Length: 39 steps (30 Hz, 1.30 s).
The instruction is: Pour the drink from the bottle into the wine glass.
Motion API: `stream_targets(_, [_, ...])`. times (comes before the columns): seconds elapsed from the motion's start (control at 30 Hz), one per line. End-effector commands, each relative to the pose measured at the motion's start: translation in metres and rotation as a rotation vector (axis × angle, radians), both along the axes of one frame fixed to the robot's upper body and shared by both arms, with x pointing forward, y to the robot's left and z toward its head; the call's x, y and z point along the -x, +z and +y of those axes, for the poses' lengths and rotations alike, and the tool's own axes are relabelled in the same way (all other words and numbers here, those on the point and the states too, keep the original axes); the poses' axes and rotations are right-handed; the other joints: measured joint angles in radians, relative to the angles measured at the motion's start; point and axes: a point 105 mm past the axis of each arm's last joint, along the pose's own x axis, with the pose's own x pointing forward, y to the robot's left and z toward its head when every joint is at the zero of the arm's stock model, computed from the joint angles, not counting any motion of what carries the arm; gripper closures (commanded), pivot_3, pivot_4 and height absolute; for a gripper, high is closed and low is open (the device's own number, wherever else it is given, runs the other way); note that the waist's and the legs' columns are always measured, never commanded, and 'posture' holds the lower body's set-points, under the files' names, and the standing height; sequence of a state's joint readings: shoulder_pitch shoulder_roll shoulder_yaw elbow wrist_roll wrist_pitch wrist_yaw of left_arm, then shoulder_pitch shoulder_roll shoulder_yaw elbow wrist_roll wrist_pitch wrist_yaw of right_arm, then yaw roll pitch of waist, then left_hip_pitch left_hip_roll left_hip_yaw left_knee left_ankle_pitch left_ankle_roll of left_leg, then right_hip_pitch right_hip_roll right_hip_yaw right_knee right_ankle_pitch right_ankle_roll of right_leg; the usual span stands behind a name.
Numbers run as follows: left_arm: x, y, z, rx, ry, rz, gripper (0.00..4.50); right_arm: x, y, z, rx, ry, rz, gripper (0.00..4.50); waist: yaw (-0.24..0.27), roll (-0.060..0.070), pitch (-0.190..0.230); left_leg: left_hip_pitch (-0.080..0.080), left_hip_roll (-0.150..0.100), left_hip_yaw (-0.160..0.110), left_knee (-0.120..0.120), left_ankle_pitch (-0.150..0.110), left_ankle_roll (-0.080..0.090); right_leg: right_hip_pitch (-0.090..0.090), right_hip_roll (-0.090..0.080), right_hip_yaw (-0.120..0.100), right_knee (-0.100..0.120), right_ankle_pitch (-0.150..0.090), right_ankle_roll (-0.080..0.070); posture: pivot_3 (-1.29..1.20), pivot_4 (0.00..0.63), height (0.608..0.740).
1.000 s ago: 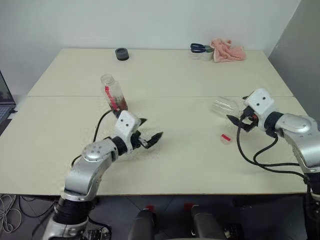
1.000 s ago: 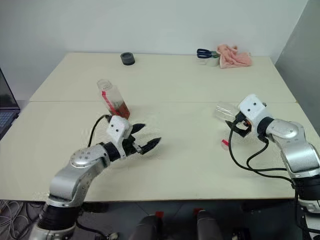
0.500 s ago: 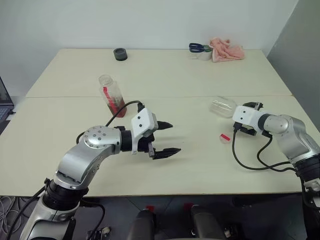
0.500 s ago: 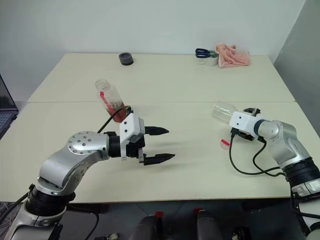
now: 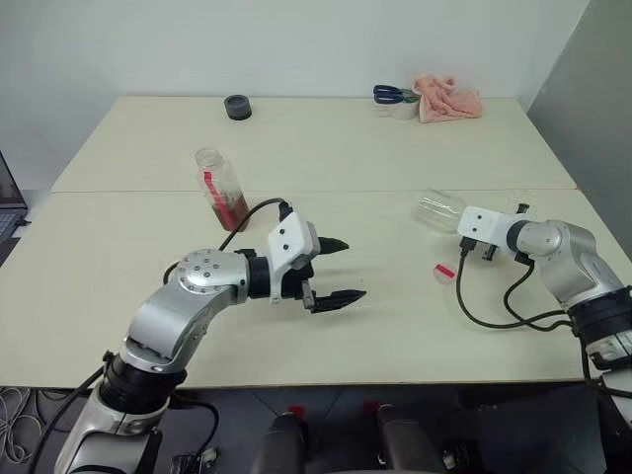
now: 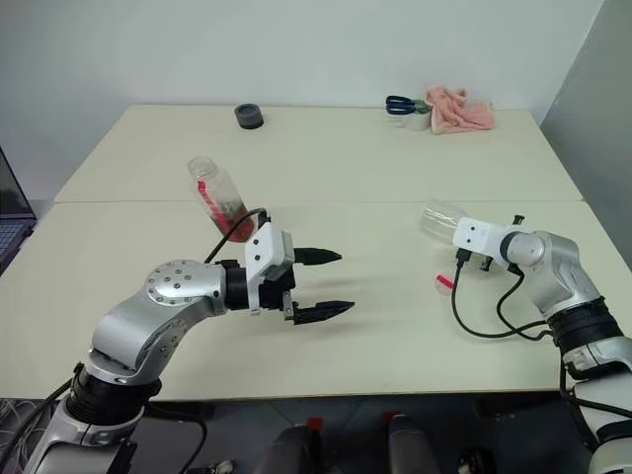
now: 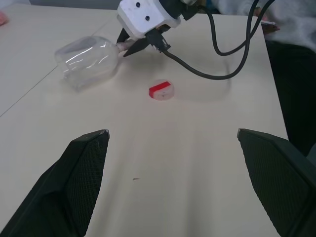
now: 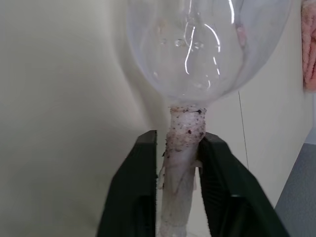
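The bottle (image 5: 219, 186) stands uncapped on the left half of the table, with a red label strip and a little amber-brown drink (image 5: 231, 209) in its bottom. Its red cap (image 5: 444, 272) lies on the table at the right. The wine glass (image 5: 439, 209) lies on its side nearby, bowl (image 8: 197, 44) empty. My right gripper (image 8: 177, 143) is shut on the glass's stem (image 8: 183, 133), just below the bowl. In front of the bottle and apart from it, my left gripper (image 5: 351, 269) is open and empty, pointing to the right.
At the table's far edge are a black round object (image 5: 237, 106), blue-handled scissors (image 5: 390, 94) and a pink cloth (image 5: 449, 99). A laptop edge (image 6: 10, 212) shows at far left. Black cables (image 5: 494, 316) loop beside my right arm.
My right gripper has rolled, come down to the lying glass and shut on its stem. My left gripper has shifted right.
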<state>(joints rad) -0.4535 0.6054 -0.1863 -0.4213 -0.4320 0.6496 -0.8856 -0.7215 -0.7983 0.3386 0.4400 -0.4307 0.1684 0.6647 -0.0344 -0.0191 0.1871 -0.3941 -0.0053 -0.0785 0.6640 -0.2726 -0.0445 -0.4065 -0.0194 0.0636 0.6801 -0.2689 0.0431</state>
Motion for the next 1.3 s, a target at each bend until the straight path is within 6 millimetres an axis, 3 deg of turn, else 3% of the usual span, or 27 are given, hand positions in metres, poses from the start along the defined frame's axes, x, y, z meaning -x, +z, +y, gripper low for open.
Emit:
stream_targets(0.03, [0.003,0.007,-0.002,0.001,-0.016,-0.039,0.0,-0.002,0.009,-0.004,0.022,0.004,-0.021,4.36,0.0,0.0,0.0,0.0,0.0,0.0,0.0,0.0,0.0,0.0,0.0,0.0,0.0,0.0,0.0,0.0,0.15,0.74])
stream_targets(0.13, [0.004,0.003,0.001,-0.004,-0.002,-0.035,0.0,-0.009,0.023,0.01,0.005,0.048,-0.087,4.36,0.0,0.0,0.0,0.0,0.0,0.0,0.0,0.0,0.0,0.0,0.0,0.0,0.0,0.0,0.0,0.0,0.15,0.74])
stream_targets(0.23, [-0.002,-0.002,0.008,0.026,0.084,-0.059,0.0,-0.015,0.037,0.045,-0.129,0.132,-0.16,4.36,-0.012,0.0,0.0,0.0,0.0,0.0,0.0,0.0,0.0,0.0,0.0,0.001,0.0,0.0,0.0,0.0,0.15,0.74])
stream_targets(0.4, [0.008,-0.025,0.024,0.194,0.27,-0.013,0.0,-0.022,0.057,0.11,-0.703,0.181,-0.202,4.36,-0.034,0.0,0.0,0.003,0.004,-0.001,-0.001,0.0,0.0,0.0,0.0,0.003,0.001,0.0,0.0,0.0,0.15,0.74])
stream_targets(0.6, [0.022,-0.046,0.053,0.291,0.604,-0.08,0.0,-0.033,0.073,0.167,-1.067,0.198,-0.203,4.36,-0.016,0.001,0.0,0.002,0.007,-0.002,0.0,0.0,0.0,0.0,-0.001,0.003,0.001,0.001,0.0,0.0,0.15,0.74])
stream_targets(0.8, [0.038,-0.05,0.052,0.33,0.682,-0.066,0.0,-0.029,0.039,0.217,-1.171,0.236,-0.032,4.36,-0.005,0.001,0.0,0.001,0.001,0.0,-0.001,0.0,0.0,0.0,-0.001,0.001,0.001,0.001,0.0,0.0,0.15,0.74])
stream_targets(0.93, [0.038,-0.048,0.053,0.334,0.692,-0.081,0.0,-0.028,0.019,0.229,-1.204,0.207,0.016,4.36,-0.007,0.001,0.0,0.002,0.001,0.0,-0.001,0.0,0.0,0.0,0.0,0.001,0.001,0.0,0.0,0.0,0.15,0.74])
stream_targets(1.07, [0.035,-0.046,0.06,0.343,0.724,-0.087,0.0,-0.024,-0.008,0.225,-1.215,0.143,0.061,4.36,-0.009,0.001,-0.001,0.002,0.001,0.0,-0.001,0.0,0.0,0.0,0.0,0.001,0.001,0.0,0.0,0.0,0.15,0.74])
stream_targets(1.3, [0.033,-0.045,0.056,0.335,0.711,-0.106,0.0,-0.004,-0.038,0.178,-1.125,0.075,0.059,4.36,0.007,0.003,-0.008,0.003,0.0,-0.001,-0.001,0.0,0.0,0.003,-0.001,0.0,0.0,0.0,0.0,0.0,0.15,0.74])
